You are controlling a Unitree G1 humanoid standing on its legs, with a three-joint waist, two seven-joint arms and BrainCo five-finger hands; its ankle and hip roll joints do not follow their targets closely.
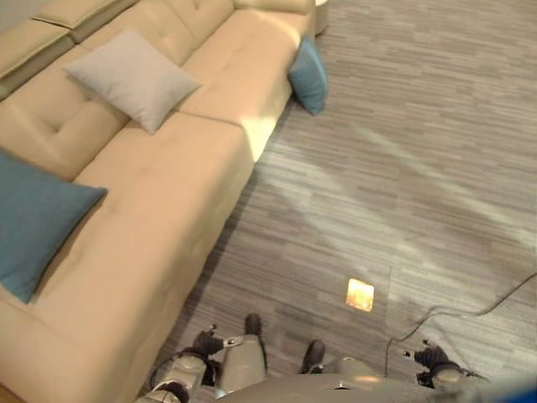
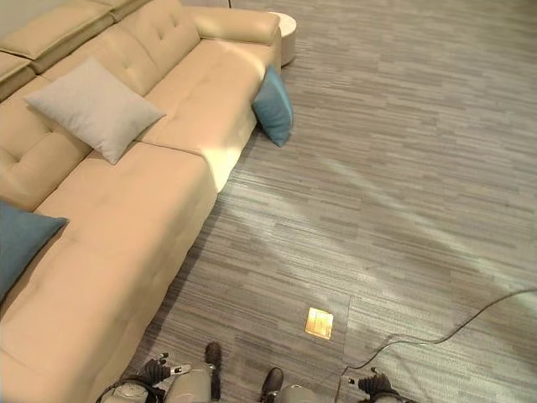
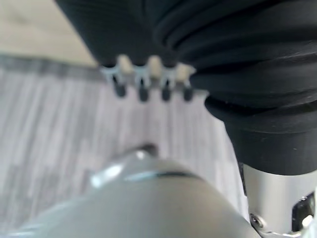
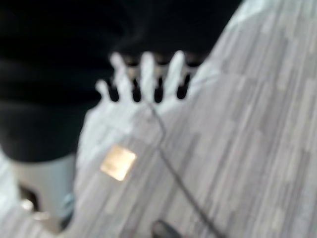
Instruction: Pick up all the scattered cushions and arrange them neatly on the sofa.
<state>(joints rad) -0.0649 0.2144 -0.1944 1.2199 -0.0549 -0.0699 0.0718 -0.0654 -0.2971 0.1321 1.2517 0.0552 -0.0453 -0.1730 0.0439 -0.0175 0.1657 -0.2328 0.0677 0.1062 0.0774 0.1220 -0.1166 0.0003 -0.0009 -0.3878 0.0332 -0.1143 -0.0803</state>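
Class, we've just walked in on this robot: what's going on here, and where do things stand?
The robot walks on the carpet alongside a beige sofa, tidying cushions. A grey cushion and a blue cushion already lie on the sofa. Another blue cushion is on the floor, leaning against the sofa's front. The left hand and the right hand hang with relaxed fingers, holding nothing.
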